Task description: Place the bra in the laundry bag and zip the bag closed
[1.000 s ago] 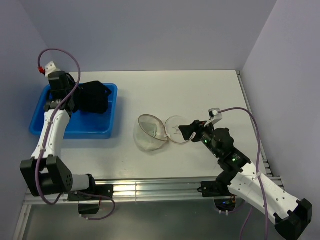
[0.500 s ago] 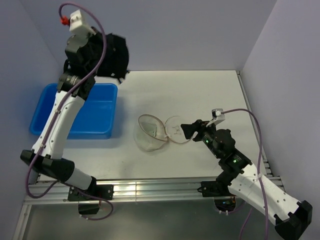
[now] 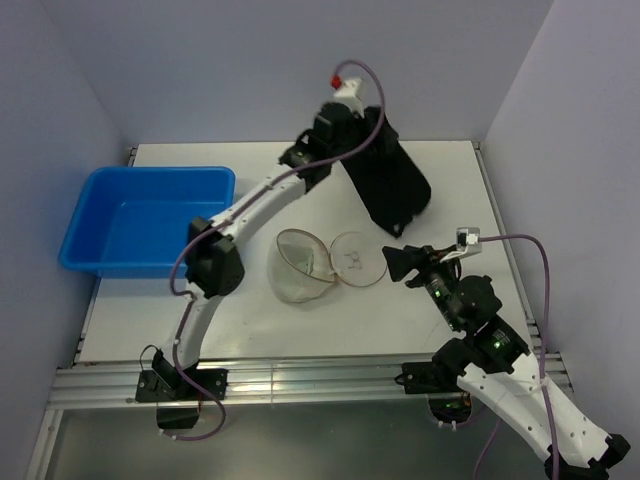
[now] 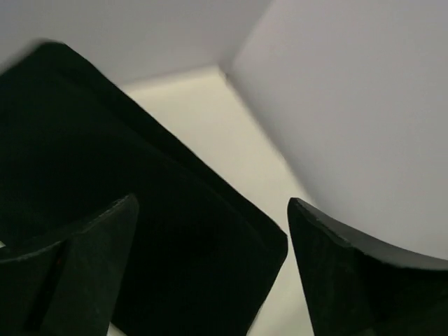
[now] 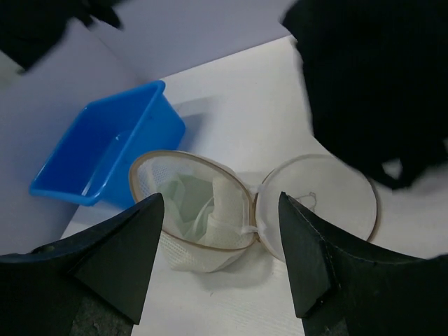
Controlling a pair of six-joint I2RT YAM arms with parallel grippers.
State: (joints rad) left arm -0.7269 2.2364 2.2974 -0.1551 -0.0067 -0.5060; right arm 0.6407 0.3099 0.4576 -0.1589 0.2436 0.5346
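The bra [image 5: 187, 199] is still outside the laundry bag [image 5: 196, 257], whose mouth gapes and whose round lid [image 5: 329, 192] lies flat on the table just to the bag's right, joined at the hinge. On that showing the packing step is the one in hand and the zipping step is still to come. The left gripper [image 4: 211, 203] is stretched out beyond the bag on its far right side, its jaws spread wide. The black bra hangs in the air right by it, and the wrist view shows the cloth just at the opening jaws. The right gripper [image 5: 220, 196] hovers just right of the bag, aimed at the lid, jaws well apart and empty. The next move calls for taking hold of the bra with the right gripper, well before finding the zip pull, which I cannot make out from here. The blue tub [image 3: 150, 215] stands well to the bag's left.
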